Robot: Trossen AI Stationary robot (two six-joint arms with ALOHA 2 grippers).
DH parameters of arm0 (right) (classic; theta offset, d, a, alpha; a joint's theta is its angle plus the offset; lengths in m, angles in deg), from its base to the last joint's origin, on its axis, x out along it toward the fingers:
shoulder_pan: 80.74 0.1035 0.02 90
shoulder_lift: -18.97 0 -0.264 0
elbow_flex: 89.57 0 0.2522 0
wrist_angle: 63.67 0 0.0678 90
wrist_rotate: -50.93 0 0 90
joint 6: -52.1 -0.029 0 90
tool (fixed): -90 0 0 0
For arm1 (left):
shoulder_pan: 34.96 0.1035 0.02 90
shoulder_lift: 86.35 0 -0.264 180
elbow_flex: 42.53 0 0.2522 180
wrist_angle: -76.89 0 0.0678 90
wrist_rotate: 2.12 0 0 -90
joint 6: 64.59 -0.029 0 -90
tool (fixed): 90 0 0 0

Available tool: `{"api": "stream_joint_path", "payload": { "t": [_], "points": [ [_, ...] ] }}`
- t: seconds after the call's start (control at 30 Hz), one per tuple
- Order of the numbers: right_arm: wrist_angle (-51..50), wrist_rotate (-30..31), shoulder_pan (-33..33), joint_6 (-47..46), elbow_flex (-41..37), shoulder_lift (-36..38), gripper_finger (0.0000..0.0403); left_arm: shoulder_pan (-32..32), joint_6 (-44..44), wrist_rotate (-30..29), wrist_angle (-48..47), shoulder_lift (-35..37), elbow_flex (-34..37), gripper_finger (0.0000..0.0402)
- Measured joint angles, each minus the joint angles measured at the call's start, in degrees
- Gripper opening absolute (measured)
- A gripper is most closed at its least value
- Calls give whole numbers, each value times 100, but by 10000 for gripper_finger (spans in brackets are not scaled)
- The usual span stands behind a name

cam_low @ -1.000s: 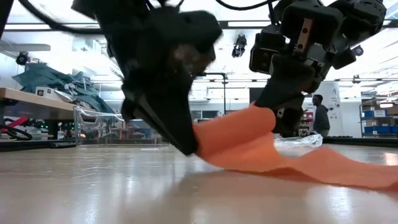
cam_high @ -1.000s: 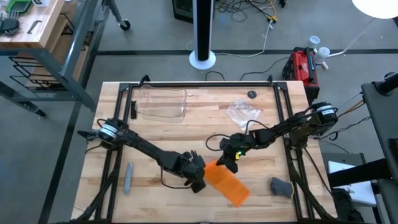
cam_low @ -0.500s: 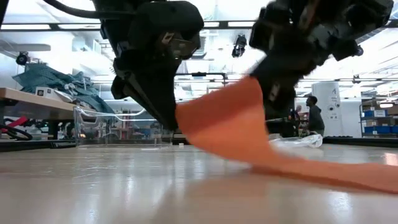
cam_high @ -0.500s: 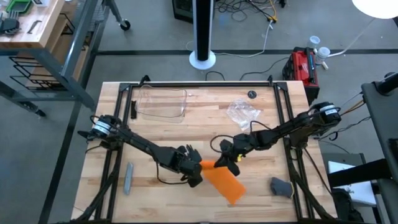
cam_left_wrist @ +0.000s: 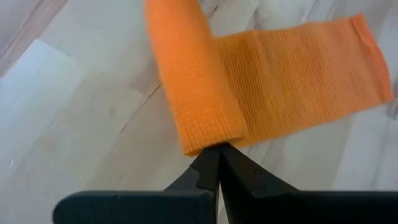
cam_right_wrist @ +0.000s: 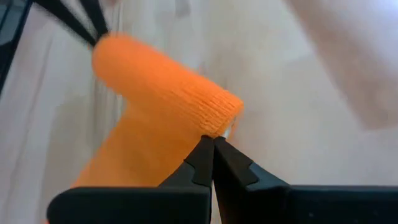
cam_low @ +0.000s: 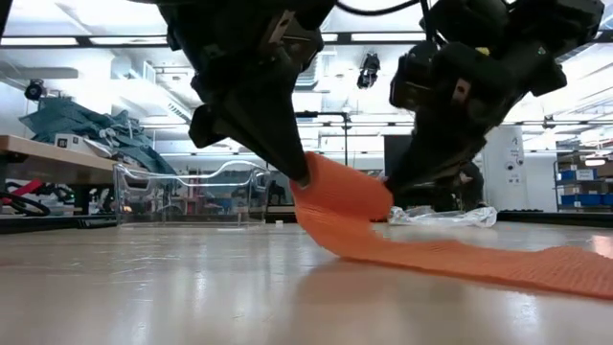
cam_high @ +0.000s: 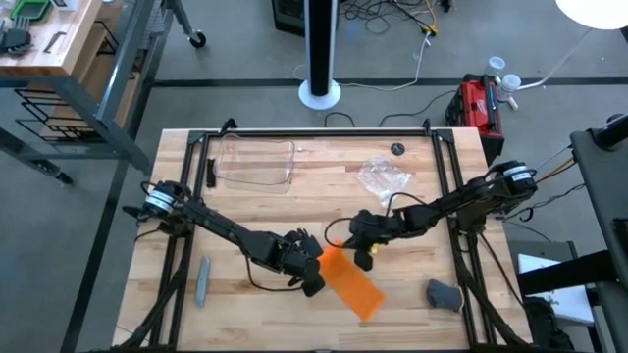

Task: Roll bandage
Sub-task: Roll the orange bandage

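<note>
The bandage (cam_high: 348,279) lay on the near middle of the bench (cam_high: 245,201), partly rolled. Its rolled end sat at the far left of the strip, between the two grippers, and the loose flat tail ran from there toward the near right, ending short of the bench's near edge. In the low view the rolled end (cam_low: 340,192) was lifted off the surface while the tail rested flat on the wood.

The left gripper (cam_high: 312,263) was pinched closed on the left end of the roll; in the left wrist view its fingertips (cam_left_wrist: 219,163) met at the roll's edge. The right gripper (cam_high: 361,250) was likewise closed on the roll's opposite end, fingertips (cam_right_wrist: 211,152) together at the fabric's edge.

A clear plastic container (cam_high: 257,162) stood at the far left of the bench; no contents could be made out. Crinkled clear wrap (cam_high: 383,176) lay far right of centre, a grey bar (cam_high: 202,279) near left, and a grey object (cam_high: 444,294) near right.
</note>
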Motion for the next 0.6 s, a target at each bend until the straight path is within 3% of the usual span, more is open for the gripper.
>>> {"api": "stream_joint_path", "payload": {
  "t": [0.13,0.37,0.6],
  "points": [
    [339,168,-6,131,0,-33,0,-2,-45,20,-107,-1,0,0],
    [244,77,0,-112,4,-255,0,7,238,-46,-1201,19,4,0],
    [295,124,-28,-158,4,-517,0,3,217,-408,-1021,19,7,0]
  ]
}}
